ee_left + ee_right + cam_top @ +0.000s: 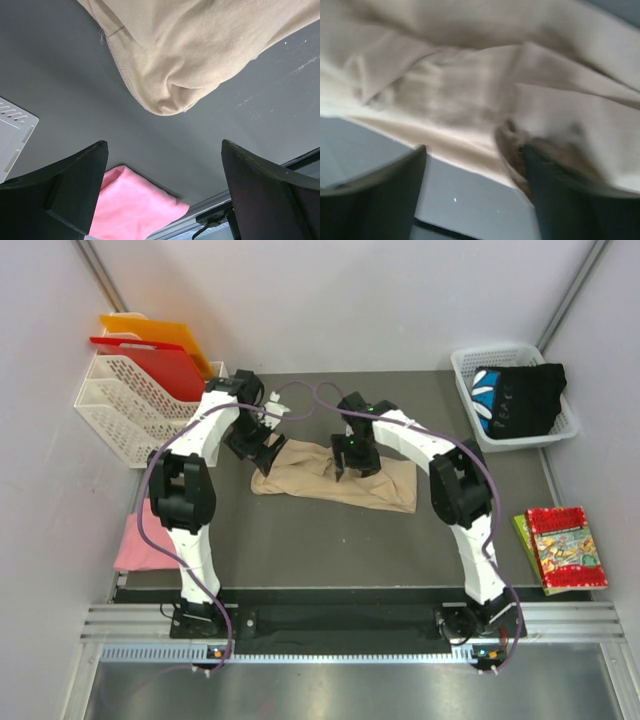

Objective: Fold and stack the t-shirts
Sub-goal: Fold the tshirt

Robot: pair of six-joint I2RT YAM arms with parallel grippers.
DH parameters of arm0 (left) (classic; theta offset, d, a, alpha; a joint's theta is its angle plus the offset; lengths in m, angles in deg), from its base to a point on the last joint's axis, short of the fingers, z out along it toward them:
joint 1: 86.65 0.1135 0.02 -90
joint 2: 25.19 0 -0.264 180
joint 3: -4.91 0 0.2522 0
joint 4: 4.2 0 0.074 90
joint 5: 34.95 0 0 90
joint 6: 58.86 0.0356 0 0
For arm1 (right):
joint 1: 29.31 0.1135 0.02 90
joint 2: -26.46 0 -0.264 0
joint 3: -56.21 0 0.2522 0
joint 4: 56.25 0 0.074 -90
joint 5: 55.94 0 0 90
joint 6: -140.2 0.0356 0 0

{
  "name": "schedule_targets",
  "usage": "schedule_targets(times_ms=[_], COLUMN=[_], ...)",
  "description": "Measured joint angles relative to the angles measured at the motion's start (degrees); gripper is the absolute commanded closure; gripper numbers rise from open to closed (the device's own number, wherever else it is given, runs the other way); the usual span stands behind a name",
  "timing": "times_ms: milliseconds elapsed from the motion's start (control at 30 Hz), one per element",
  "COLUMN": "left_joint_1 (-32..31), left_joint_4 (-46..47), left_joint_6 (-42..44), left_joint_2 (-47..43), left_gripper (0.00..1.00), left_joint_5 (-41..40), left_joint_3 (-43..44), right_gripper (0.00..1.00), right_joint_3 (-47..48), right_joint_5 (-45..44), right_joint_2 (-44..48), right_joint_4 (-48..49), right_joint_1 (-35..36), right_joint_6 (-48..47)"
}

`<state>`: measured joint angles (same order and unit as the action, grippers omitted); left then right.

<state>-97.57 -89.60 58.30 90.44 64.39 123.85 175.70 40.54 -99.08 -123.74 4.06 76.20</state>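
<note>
Folding of the beige shirt [385, 485] on the desk [330, 540] is judged in hand. The left end effector [165, 145] and right end effector [472, 150] are both released; its edges should be gripped next.

L arm [190, 530] rises from its base at the near-left edge, black elbow joint folded high. White forearm reaches fwd & inward, wrist bent down. L gripper [263, 456] points down toward table centre, jaws spread wide. In the wrist view its two dark fingers [75, 185] sit far apart at the lower corners. R arm [465, 530] mirrors it from the near-right base: elbow up, forearm angled fwd & left, wrist tipped down. R gripper [347, 468] is low, jaws also apart. Its wrist view is blurred, w/ one finger at each side. Grippers near each other, not touching.
</note>
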Motion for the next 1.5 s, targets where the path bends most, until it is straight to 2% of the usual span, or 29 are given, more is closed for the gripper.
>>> schedule_targets(times_ms=[233,533,700,933,1133,1500], left_joint_1=[0.02,-0.02,-0.15,-0.39,-0.46,-0.46], left_joint_4=[0.04,0.09,0.09,0.90,1.36,1.95], left_joint_6=[0.02,0.02,0.02,0.02,0.02,0.00], left_joint_2=[0.00,0.00,0.00,-0.02,-0.02,-0.02], left_gripper=[0.01,0.01,0.01,0.01,0.01,0.01], left_joint_5=[0.00,0.02,0.00,-0.57,-1.27,-1.55], left_joint_3=[-0.09,-0.74,-0.76,-2.25,-3.34,-3.34], right_gripper=[0.12,0.15,0.17,0.18,0.21,0.24], right_joint_3=[4.81,8.85,5.64,-7.91,-14.25,-17.25], right_joint_5=[0.22,-10.78,-12.61,-12.52,-11.82,-5.11], right_joint_2=[-3.21,-0.28,6.12,15.37,16.28,16.26], right_joint_4=[-3.48,-7.26,-6.49,-1.84,0.37,4.72], right_joint_1=[2.86,2.95,3.96,1.57,-3.98,0.13], right_joint_6=[-1.44,-6.88,-8.20,-6.88,-6.38,-6.29])
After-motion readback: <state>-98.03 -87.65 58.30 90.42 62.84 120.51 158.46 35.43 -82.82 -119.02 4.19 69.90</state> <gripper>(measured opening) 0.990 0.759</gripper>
